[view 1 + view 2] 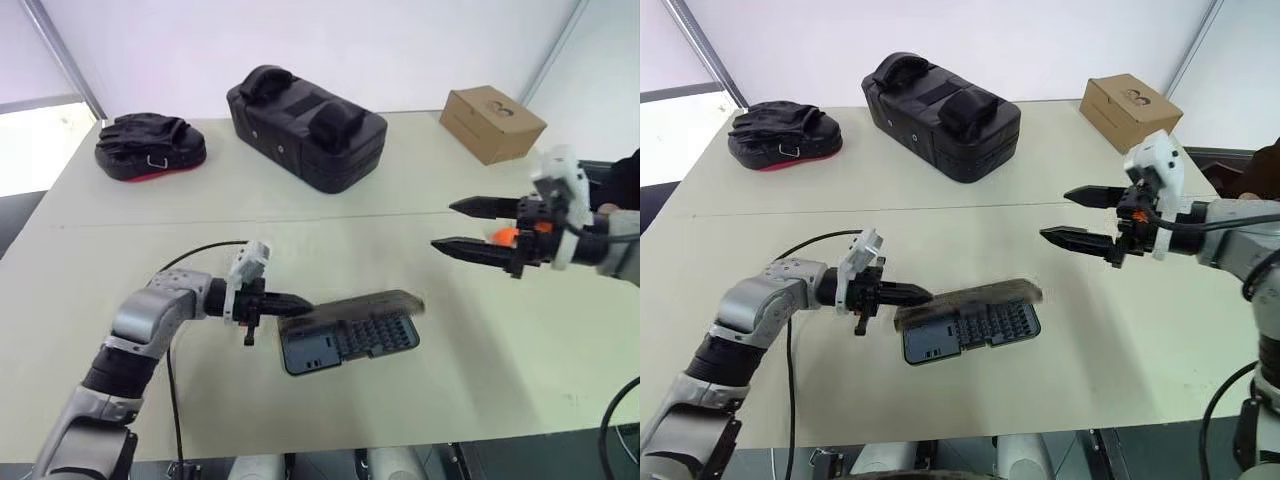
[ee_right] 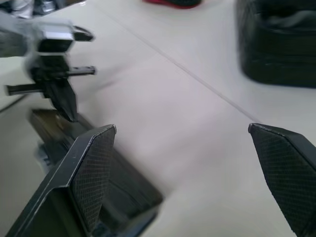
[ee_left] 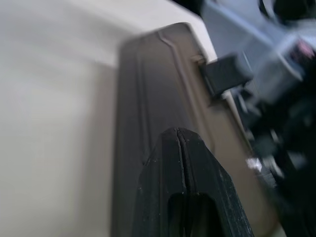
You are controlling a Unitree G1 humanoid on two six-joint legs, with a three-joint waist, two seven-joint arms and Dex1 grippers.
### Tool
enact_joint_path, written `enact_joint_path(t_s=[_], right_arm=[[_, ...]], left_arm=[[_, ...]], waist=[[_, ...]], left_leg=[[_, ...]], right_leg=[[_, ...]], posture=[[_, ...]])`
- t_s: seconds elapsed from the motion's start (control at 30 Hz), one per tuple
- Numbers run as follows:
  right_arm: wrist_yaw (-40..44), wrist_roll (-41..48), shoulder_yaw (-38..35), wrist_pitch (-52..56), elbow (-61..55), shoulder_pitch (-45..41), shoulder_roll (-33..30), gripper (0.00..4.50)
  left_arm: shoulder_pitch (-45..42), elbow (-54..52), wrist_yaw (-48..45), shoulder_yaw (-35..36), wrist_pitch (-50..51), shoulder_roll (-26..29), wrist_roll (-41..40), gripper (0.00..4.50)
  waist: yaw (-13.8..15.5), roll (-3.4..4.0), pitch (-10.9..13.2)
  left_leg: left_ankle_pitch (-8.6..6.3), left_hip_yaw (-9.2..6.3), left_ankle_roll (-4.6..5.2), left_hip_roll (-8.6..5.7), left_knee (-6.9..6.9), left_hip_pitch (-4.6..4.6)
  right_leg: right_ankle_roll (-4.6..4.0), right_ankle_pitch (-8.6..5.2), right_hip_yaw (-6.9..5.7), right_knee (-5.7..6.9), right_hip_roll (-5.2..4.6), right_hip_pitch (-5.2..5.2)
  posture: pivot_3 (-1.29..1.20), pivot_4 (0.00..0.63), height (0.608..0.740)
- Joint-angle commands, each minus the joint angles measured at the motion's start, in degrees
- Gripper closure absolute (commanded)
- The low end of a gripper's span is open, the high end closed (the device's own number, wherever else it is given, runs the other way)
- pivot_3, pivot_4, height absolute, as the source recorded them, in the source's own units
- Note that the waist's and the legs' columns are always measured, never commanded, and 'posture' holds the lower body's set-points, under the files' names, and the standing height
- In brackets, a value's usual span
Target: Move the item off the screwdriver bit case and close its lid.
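Two arms in play: the left gripper [image 1: 920,294], jaws pinched shut, noses against the half-raised lid [image 1: 980,294] of the screwdriver bit case [image 1: 970,332], mid-counter [image 1: 1120,350], long axis running left-right. The right gripper [image 1: 1068,217], jaws spread wide and empty, hovers well apart.

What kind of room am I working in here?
Probably a plain test or lab space: a bare pale table against blank white walls, set with unrelated props, namely a black padded bag, a cardboard box and a bit case.
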Motion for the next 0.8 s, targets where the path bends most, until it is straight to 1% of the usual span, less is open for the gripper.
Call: enact_joint_path(t_s=[0.03,0.17,0.23,0.3,0.33,0.4,0.43,0.5,0.57,0.63,0.7,0.8], right_arm=[[2.5,4.4,-0.4,0.5,-6.7,3.5,-2.4,0.03],[1.9,3.8,3.6,-1.8,-9.6,5.3,-2.2,0.03],[1.0,2.6,5.4,-2.8,-10.1,5.8,-1.9,0.54],[1.0,1.2,7.4,-4.6,-11.0,6.4,-1.9,1.35],[1.1,0.7,8.1,-5.4,-11.2,6.6,-2.1,1.93],[2.6,0.8,9.0,-6.6,-12.0,7.2,-2.9,2.9],[3.7,1.3,9.6,-7.0,-13.1,7.7,-3.5,3.52],[6.0,0.6,11.8,-8.7,-15.9,9.6,-5.1,4.43],[7.7,-2.6,14.8,-11.8,-18.4,12.5,-7.0,4.43],[7.3,-5.9,17.1,-14.6,-19.7,15.1,-7.8,4.43],[6.6,-7.6,18.4,-16.3,-21.1,17.1,-7.7,4.43],[3.8,-9.2,20.9,-17.1,-23.6,18.4,-6.0,4.43]], left_arm=[[-1.2,-4.0,-2.8,-2.4,-2.4,1.6,1.3,4.5],[-7.6,0.5,1.0,1.0,-2.6,-1.6,0.9,4.5],[-9.9,3.1,2.0,2.2,-3.2,-2.3,1.2,4.5],[-13.2,8.9,4.0,3.9,-5.8,-3.6,2.5,4.5],[-14.3,11.4,4.6,4.3,-7.2,-4.1,3.3,4.5],[-16.6,16.7,5.0,4.0,-10.1,-5.0,5.3,4.5],[-18.2,20.5,4.2,3.1,-12.4,-5.5,6.9,4.5],[-21.4,28.1,2.2,0.9,-16.8,-7.0,10.3,4.5],[-24.6,36.5,0.9,-1.8,-22.4,-9.3,14.6,4.5],[-27.4,43.9,-0.6,-4.3,-27.8,-11.9,18.5,4.5],[-29.8,50.4,-0.9,-5.4,-31.5,-15.1,21.0,4.5],[-31.6,57.0,-0.8,-7.3,-36.9,-19.5,24.7,4.5]], waist=[[0.0,0.0,0.0],[0.4,-0.11,0.1],[0.2,-0.12,0.1],[0.0,-0.11,0.1],[0.0,-0.11,0.1],[0.0,-0.12,0.1],[0.0,-0.12,0.1],[0.1,-0.12,0.1],[0.5,-0.15,0.1],[1.1,-0.19,0.1],[1.3,-0.24,0.2],[1.4,-0.33,0.2]], left_leg=[[0.0,0.01,0.0,-0.01,0.0,-0.01],[0.0,0.01,0.0,-0.03,0.11,-0.05],[0.0,0.04,0.0,-0.04,0.13,-0.03],[0.0,0.04,0.0,-0.04,0.13,-0.03],[0.0,0.04,0.01,-0.04,0.12,-0.02],[0.0,0.03,0.01,-0.04,0.11,-0.03],[0.0,0.04,0.01,-0.04,0.1,-0.03],[0.0,0.03,0.01,-0.07,0.1,-0.04],[0.0,0.03,0.01,-0.11,0.1,-0.06],[-0.02,0.05,0.03,-0.2,0.11,-0.07],[-0.03,0.1,0.06,-0.26,0.13,-0.12],[-0.04,0.07,0.07,-0.24,0.15,-0.2]], right_leg=[[0.0,0.0,0.0,0.0,-0.01,0.0],[0.0,-0.01,0.0,-0.01,-0.02,0.01],[0.02,0.0,0.02,-0.02,-0.01,0.04],[0.19,0.08,0.01,-0.01,0.0,0.02],[0.22,0.09,0.01,0.0,0.01,0.02],[0.24,0.1,-0.01,0.01,0.05,-0.01],[0.24,0.1,-0.01,0.03,0.05,-0.02],[0.24,0.1,-0.02,0.03,0.07,-0.02],[0.25,0.09,-0.04,-0.01,0.07,0.0],[0.27,0.08,-0.03,-0.04,0.05,0.02],[0.27,0.08,-0.02,-0.09,0.03,0.0],[0.27,0.08,-0.02,-0.09,0.02,-0.05]], posture=[[0.0,0.15,0.74],[0.0,0.15,0.74],[0.0,0.15,0.74],[0.0,0.15,0.74],[0.0,0.15,0.74],[0.0,0.15,0.74],[0.0,0.15,0.74],[0.0,0.15,0.74],[0.0,0.15,0.74],[0.0,0.15,0.74],[0.0,0.15,0.74],[0.0,0.15,0.74]])
